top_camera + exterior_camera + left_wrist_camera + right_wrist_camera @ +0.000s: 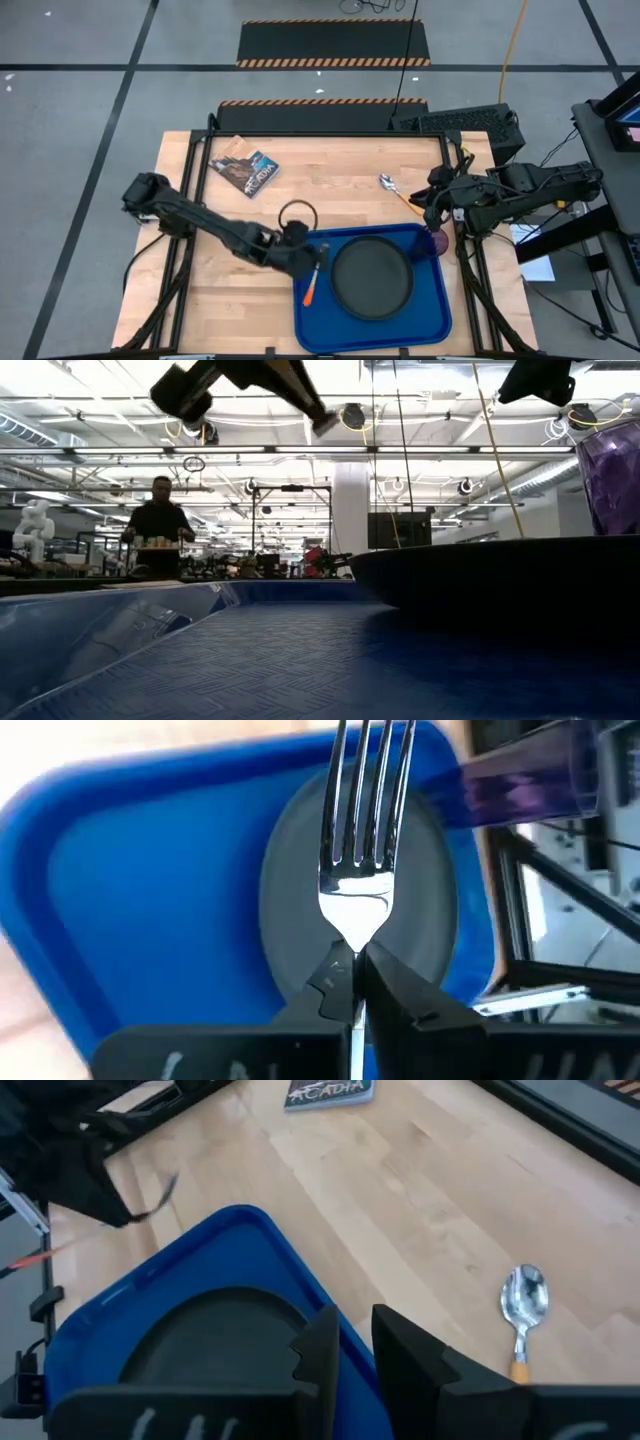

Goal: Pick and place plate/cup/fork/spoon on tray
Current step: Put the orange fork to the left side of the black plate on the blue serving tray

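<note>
The blue tray (430, 320) lies at the table's near right, with the black plate (372, 277) flat on it. The purple cup (437, 241) stands upright in the tray's far right corner; it also shows in the low view (612, 475). My left gripper (308, 262) is over the tray's left part, shut on the fork (313, 287). My right gripper (434, 212) is just above and beyond the cup, its fingers a little apart and empty (354, 1342). The spoon (395, 190) lies flat on the table beyond the tray. My left gripper pinches the fork's narrow neck (355, 948), just behind the tines, between its two fingers (400, 990). The silver tines (368, 790) stick out past the fingertips, toward the tray's far edge. The orange handle (312, 290) runs back toward the table's near edge. The fork is lifted clear of the tray.
A booklet (246, 170) lies at the table's far left, and a dark ring-shaped loop (297, 213) of cable is held up in the air on my left arm. A person (160, 525) stands in the room behind the table. Bare wood shows left of the tray.
</note>
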Motion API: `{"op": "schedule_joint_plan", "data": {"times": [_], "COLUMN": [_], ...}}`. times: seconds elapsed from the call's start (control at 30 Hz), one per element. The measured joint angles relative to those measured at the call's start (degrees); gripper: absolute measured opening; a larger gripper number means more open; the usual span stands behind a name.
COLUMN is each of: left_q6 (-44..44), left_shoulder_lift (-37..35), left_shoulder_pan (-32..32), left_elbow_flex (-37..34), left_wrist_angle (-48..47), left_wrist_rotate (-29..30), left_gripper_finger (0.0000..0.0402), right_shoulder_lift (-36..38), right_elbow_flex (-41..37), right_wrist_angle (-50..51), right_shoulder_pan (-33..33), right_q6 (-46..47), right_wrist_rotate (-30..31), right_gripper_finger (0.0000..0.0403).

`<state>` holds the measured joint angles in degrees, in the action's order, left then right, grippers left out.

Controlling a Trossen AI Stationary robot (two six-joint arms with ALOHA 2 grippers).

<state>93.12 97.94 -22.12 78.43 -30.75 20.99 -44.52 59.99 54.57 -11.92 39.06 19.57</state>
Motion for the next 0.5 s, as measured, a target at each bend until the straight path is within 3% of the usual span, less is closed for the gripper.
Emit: {"op": "schedule_joint_plan", "data": {"times": [0.27,0.5], "left_q6": [16.14,22.71], "left_shoulder_lift": [8.33,13.76], "left_shoulder_pan": [-3.4,-3.35], "left_elbow_flex": [-0.02,-0.13], "left_wrist_angle": [-0.35,-0.52], "left_wrist_rotate": [1.89,1.99], "left_gripper_finger": [0.001,0.0013], "right_shoulder_lift": [-0.44,-0.78], "right_elbow_flex": [0.0,0.0], "right_wrist_angle": [-2.86,-4.22], "right_shoulder_pan": [-0.02,-0.02], "right_q6": [-5.61,-5.56], "right_wrist_rotate": [1.31,1.61], "right_gripper_finger": [0.0057,0.0057]}}
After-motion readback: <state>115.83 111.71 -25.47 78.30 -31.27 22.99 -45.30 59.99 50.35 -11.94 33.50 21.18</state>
